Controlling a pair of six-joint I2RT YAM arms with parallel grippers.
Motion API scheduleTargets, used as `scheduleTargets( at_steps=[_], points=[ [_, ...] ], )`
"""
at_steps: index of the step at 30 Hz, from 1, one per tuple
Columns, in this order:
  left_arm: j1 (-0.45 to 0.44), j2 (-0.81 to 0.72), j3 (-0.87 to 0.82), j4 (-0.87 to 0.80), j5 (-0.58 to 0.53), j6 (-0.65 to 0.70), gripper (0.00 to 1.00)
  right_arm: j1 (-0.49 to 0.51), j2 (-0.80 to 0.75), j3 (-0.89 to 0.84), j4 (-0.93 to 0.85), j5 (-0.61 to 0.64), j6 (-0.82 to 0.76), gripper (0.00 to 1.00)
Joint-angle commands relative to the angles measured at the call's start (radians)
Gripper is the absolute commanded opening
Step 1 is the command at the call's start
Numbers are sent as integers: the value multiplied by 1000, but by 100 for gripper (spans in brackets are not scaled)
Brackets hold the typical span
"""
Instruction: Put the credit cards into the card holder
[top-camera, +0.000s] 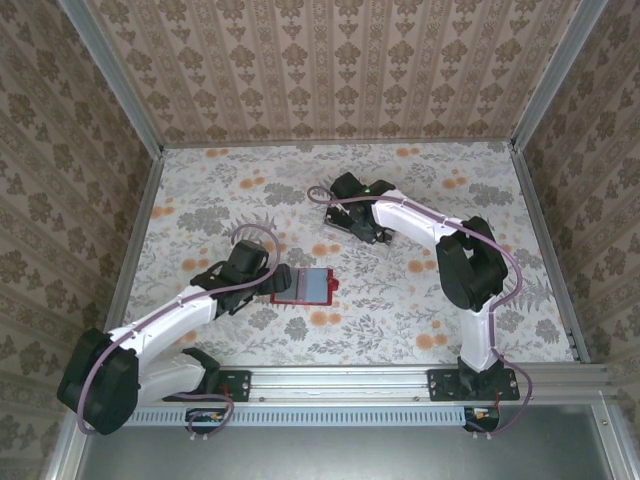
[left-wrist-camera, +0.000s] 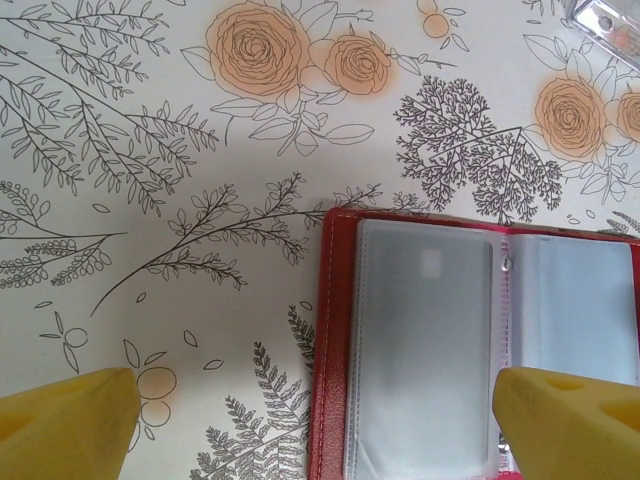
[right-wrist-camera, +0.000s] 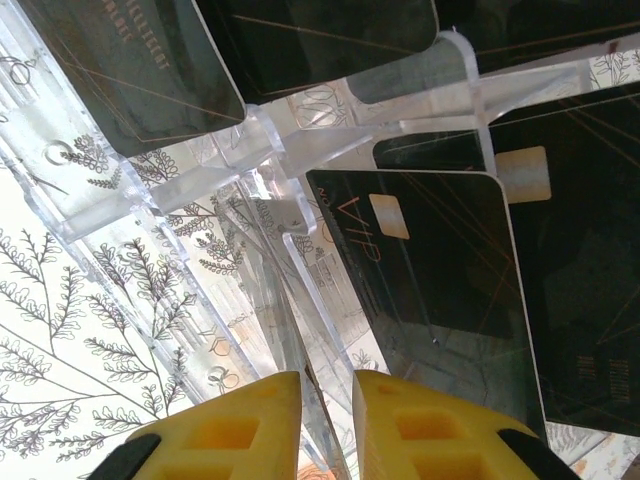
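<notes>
Floral tablecloth (top-camera: 400, 330), left jaws wide over red leathery wallet (left-wrist-camera: 332, 330) (right jaws' grip unclear)

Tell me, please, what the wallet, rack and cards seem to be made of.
The wallet looks like red leather or imitation, matte, with pale stitching along its edge; its pockets seem to be soft greyish clear plastic. The rack is probably rigid clear acrylic, glossy with bright edges. The cards look like thin black plastic, glossy enough to show reflections.

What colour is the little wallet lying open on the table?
The wallet is red with greyish clear pockets; left wrist view shows it best.
</notes>
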Motion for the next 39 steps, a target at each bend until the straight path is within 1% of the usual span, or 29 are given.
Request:
scheduleTargets(
  at_steps=[1, 7, 12, 15, 20, 28, 33, 36, 39],
  points=[
    [7, 5, 18, 9, 9, 16, 100, -6, -37, -17, -11, 36, -17, 21],
    [7, 5, 19, 9, 8, 16, 100, -6, -33, -24, -12, 41, -19, 19],
    [7, 5, 19, 10, 11, 16, 100, -5, -45, -22, -12, 46, -33, 9],
    [7, 5, 19, 11, 12, 16, 100, 1, -58, -20, -7, 62, -55, 8],
    [7, 13, 19, 21, 16, 23, 100, 22, -78, -8, -6, 104, -86, 0],
    [8, 16, 27, 18, 19, 22, 100, 68, -98, 54, -54, 167, -96, 0],
    [7, -1, 25, 10, 16, 19, 100, 115, -141, 102, -104, 187, -37, 0],
    [7, -17, 23, -1, 7, 18, 100, 155, -160, 131, -141, 189, 53, 0],
    [7, -41, 20, -24, -13, 18, 100, 218, -165, 143, -170, 172, 177, 0]
  ],
)
